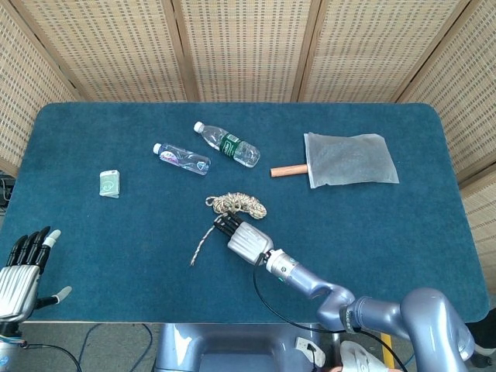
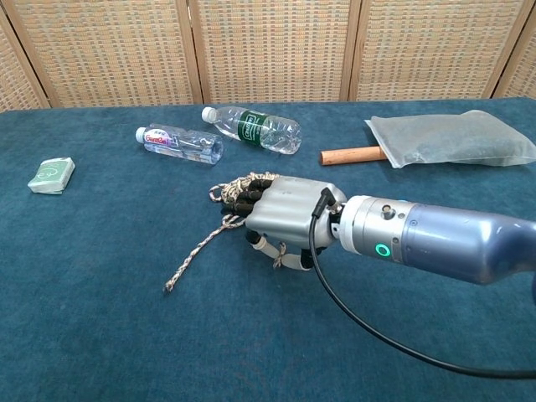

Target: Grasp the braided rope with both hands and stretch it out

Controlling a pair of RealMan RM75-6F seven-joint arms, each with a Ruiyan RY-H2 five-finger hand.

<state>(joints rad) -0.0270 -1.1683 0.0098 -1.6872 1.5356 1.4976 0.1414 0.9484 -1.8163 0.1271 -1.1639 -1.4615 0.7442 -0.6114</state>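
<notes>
The right hand (image 2: 280,213) rests on the rope (image 1: 239,204), fingers (image 2: 244,194) curled at its bundle; whether they grip is unclear. The left hand (image 1: 19,271) waits open, well apart. A loose hold could let the rope slip.

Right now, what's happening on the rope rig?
The right hand is down on the blue table, its dark fingers curled over the bunched beige braided rope; whether it truly grips is unclear. The rope's loose tail trails toward the front left. The left hand waits open at the table's near-left corner, holding nothing.
</notes>
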